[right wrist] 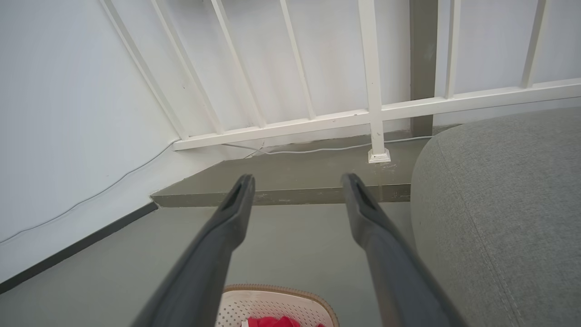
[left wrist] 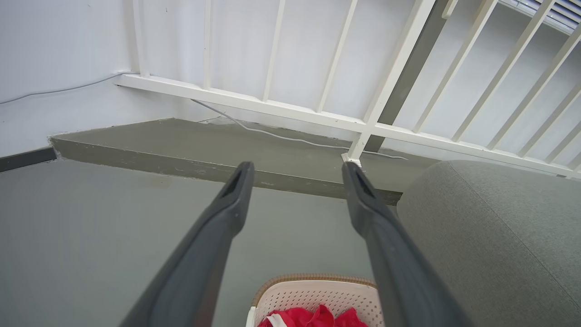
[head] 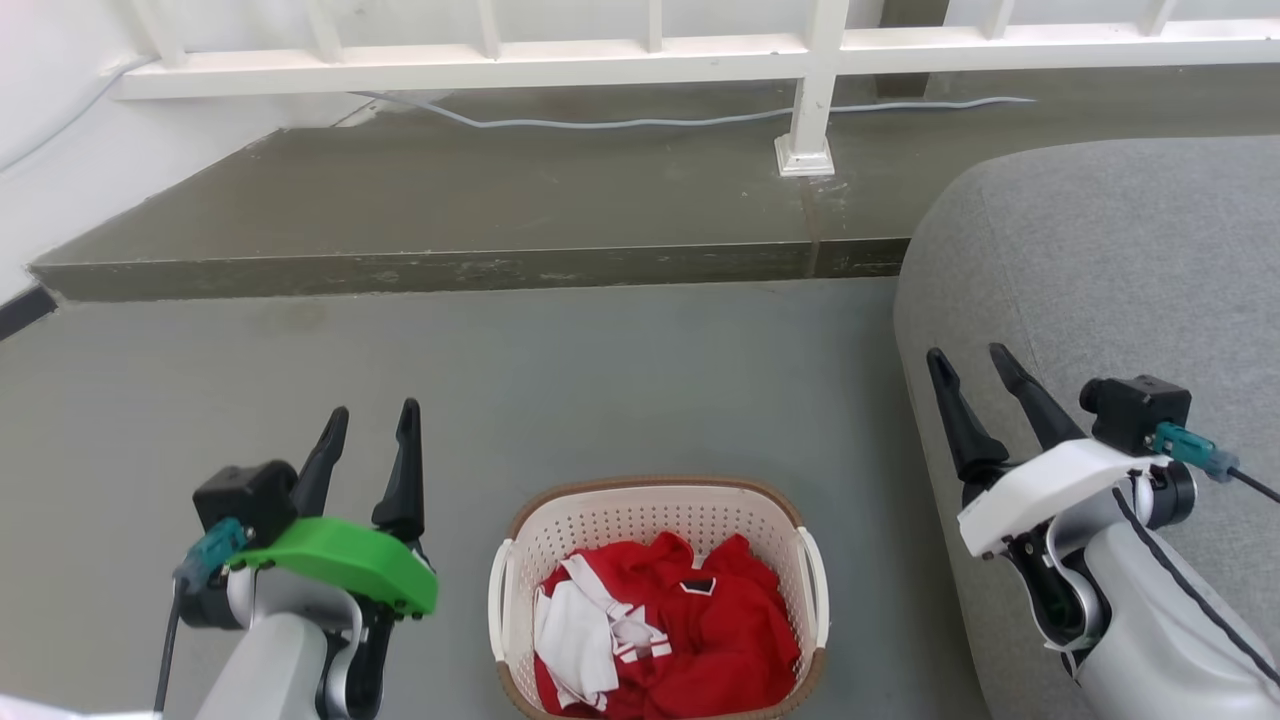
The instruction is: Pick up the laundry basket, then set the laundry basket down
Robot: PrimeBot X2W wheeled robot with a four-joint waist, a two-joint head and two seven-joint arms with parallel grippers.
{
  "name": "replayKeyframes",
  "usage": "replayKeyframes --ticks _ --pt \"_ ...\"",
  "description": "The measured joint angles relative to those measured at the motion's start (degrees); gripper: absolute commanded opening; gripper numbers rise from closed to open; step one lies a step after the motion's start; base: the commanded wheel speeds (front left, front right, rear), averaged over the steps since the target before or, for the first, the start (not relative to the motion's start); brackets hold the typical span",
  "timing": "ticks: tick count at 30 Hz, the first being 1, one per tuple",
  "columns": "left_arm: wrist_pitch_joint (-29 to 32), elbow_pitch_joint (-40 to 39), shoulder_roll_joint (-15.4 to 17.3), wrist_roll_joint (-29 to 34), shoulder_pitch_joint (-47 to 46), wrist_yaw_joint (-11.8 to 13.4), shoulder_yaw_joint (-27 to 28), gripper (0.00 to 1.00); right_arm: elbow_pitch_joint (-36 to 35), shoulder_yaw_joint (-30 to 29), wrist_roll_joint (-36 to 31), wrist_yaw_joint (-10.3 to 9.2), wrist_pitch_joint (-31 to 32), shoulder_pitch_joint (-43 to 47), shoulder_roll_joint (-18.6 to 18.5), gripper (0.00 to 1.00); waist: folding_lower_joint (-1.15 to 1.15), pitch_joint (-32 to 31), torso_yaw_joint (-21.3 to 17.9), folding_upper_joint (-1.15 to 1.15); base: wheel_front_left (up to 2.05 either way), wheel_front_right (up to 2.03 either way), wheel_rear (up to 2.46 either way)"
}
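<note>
Head view: basket (head: 650, 515) upright (handles (head: 498, 600) sideways)

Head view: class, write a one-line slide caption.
Open left claw and open right claw flank the laundry basket holding red clothes.

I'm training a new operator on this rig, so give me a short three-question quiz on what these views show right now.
1. True or false: the left gripper is shut on a handle of the laundry basket.
2. What lies in the basket? A) red and white clothes B) blue towels C) nothing
3. Fill in: by the robot's own sides, the grey sofa stands to the basket's ____.

Key:
1. False. The left gripper and the right gripper are both open, holding nothing, apart from the basket.
2. A.
3. Right.
</note>
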Motion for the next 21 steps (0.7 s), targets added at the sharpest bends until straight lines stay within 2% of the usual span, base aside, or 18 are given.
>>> replayKeyframes --ticks 8,21 --pt "0.0 -3.9 -0.2 3.3 4.1 0.0 1.5 1.0 -4.2 -2.3 -3.7 -0.41 0.0 3.5 0.8 1.0 0.0 -0.2 0.4 0.0 0.0 0.0 0.0" --pt "0.0 -7.1 -0.9 6.3 7.0 -0.2 3.3 1.0 -7.1 -4.5 -7.1 -0.37 0.0 7.1 2.6 1.0 0.0 -0.1 0.0 0.0 0.0 0.0 0.0"
